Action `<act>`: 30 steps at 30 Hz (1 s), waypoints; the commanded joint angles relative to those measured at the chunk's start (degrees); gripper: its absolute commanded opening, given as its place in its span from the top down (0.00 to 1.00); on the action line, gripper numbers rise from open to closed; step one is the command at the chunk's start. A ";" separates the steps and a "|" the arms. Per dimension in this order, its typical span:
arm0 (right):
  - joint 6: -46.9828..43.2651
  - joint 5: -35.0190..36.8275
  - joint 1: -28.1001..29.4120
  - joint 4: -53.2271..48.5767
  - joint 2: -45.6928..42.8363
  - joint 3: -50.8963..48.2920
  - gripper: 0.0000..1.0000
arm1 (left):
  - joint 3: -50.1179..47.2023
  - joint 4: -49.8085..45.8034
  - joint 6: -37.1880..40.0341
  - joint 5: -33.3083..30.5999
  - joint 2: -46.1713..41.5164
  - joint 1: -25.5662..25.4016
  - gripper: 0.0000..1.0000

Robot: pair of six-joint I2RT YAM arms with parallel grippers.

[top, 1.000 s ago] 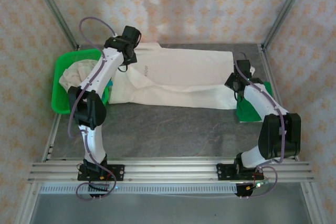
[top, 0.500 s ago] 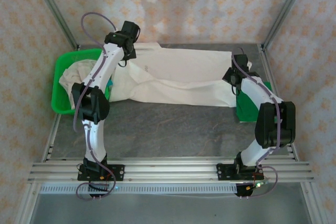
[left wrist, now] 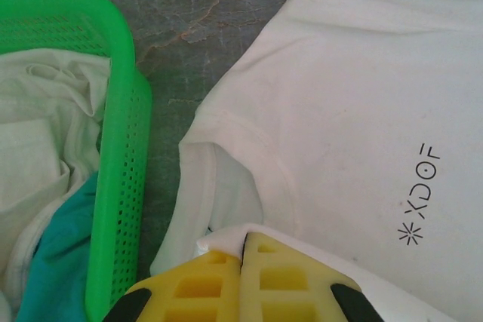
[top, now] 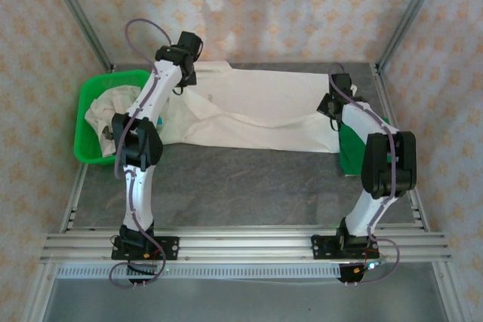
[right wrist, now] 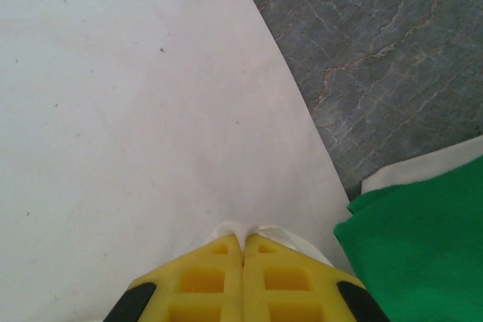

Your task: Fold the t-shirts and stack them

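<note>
Cream t-shirt [top: 256,107] is stretched out sideways, and your left gripper [left wrist: 244,250] and right gripper [right wrist: 242,240] each pinch 1 end tight.

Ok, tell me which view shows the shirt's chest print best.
The left wrist view: the print is close and sharp, its letters legible on the cream shirt. In the top external view it is a faint speck beside the left arm. The right wrist view looks at plain cloth.
</note>
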 commanded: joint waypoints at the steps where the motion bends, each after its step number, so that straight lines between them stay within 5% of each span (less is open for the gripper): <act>1: -0.88 0.32 -0.54 0.43 0.99 2.85 1.00 | 2.79 0.30 1.70 0.12 0.94 0.59 1.00; 24: -2.23 0.83 -0.52 1.21 8.68 7.53 1.00 | 5.97 0.35 4.21 -2.07 5.16 1.10 1.00; 30: -1.97 0.49 -0.52 1.31 9.57 7.66 1.00 | 8.62 1.42 5.51 1.42 7.22 1.38 1.00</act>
